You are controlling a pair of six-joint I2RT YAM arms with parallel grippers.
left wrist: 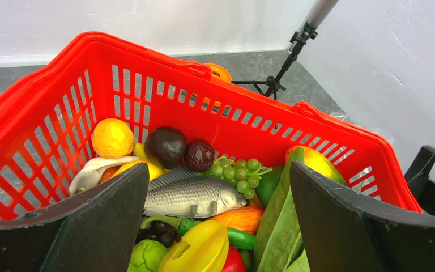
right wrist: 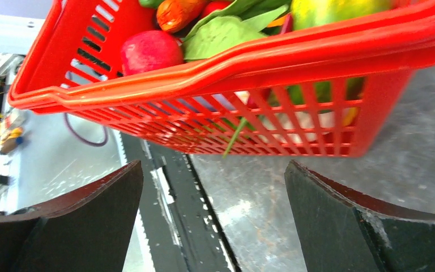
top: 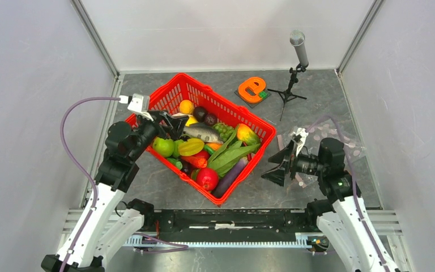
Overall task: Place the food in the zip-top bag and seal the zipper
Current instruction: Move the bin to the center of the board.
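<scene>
The food is piled in a red mesh basket (top: 177, 84): a floppy green leafy vegetable (top: 232, 154) (left wrist: 283, 221) (right wrist: 221, 34), a long green pepper (left wrist: 238, 238), a small orange fruit (top: 187, 106) (left wrist: 112, 137), a fish (left wrist: 192, 195) and grapes (left wrist: 241, 170). My left gripper (top: 173, 126) (left wrist: 218, 170) hovers open over the basket's left half, holding nothing. The zip-top bag (top: 354, 146) lies flat at the right, partly under my right arm; I cannot make out its zipper. My right gripper (top: 277, 165) (right wrist: 212, 165) is open and empty beside the basket's right wall, above the tabletop.
A microphone on a small tripod (top: 297, 56) stands at the back right. An orange letter block (top: 253, 89) lies behind the basket. White walls close the table on three sides. A black rail (top: 232, 218) runs along the near edge.
</scene>
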